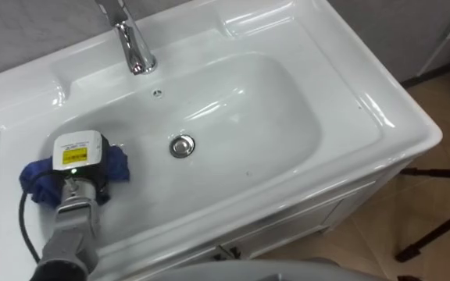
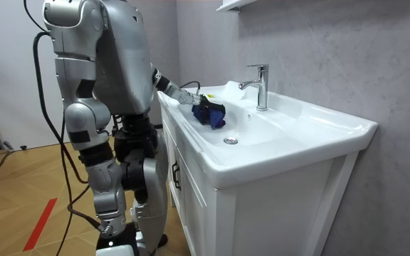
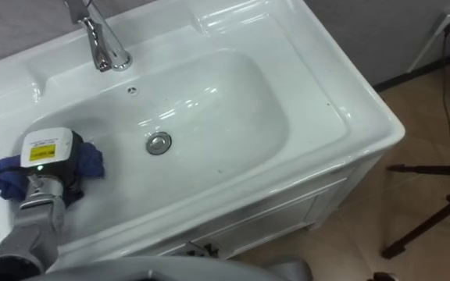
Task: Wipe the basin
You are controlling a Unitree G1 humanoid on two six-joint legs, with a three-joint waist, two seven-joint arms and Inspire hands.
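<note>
The white basin [image 1: 248,101] is set in a white counter, with a chrome drain [image 1: 182,146] in the middle of the bowl. A crumpled blue cloth [image 1: 117,162] lies on the bowl's left slope. My left hand [image 1: 78,152] grips the cloth; its back faces up towards the camera. The cloth bunches out on both sides of the hand. In the room view I stand upright at the basin's front, my left arm reaching over the rim to the cloth [image 2: 213,118].
A chrome tap [image 1: 133,45] stands at the back rim, with a small overflow hole [image 1: 157,93] below it. Under the counter is a white cabinet [image 2: 191,199]. Black tripod legs [image 1: 436,226] stand on the wooden floor to the right.
</note>
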